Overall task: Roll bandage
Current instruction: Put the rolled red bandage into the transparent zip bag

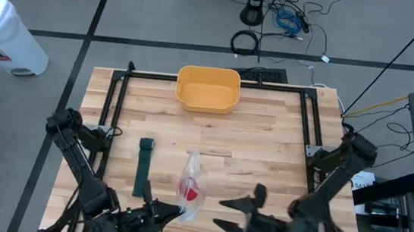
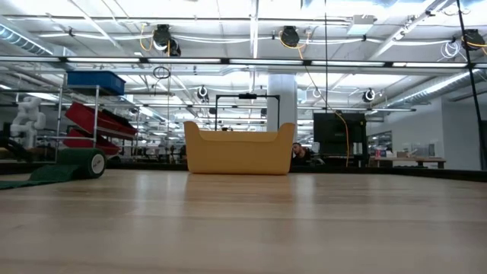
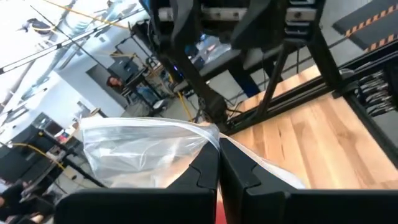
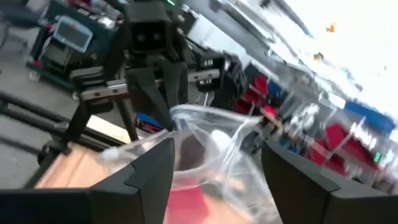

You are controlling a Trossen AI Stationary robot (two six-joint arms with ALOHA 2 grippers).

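A dark green bandage (image 1: 142, 168) lies flat on the table's left half as a long strip. In the low view its rolled end (image 2: 93, 164) rests on the wood. A clear plastic bag (image 1: 191, 186) with something red inside is held near the front edge. My left gripper (image 1: 174, 211) is shut on it. My right gripper (image 1: 237, 215) stands open just right of the bag. In its wrist view the bag (image 4: 211, 146) shows ahead, between the spread fingers. I see a gap between them in the high view. My left gripper pinches a bunched stretch of the bag's clear film (image 3: 212, 132) between its two fingers (image 3: 200, 171). The fingers lie level and come from the table's near left. The film spreads away beyond the fingertips, and the bag does not show at table height in the low view.
A yellow bin (image 1: 207, 88) stands at the middle of the far edge. A black frame (image 1: 118, 85) runs along the table's far and side edges. Bare wood lies between the bin and the bag.
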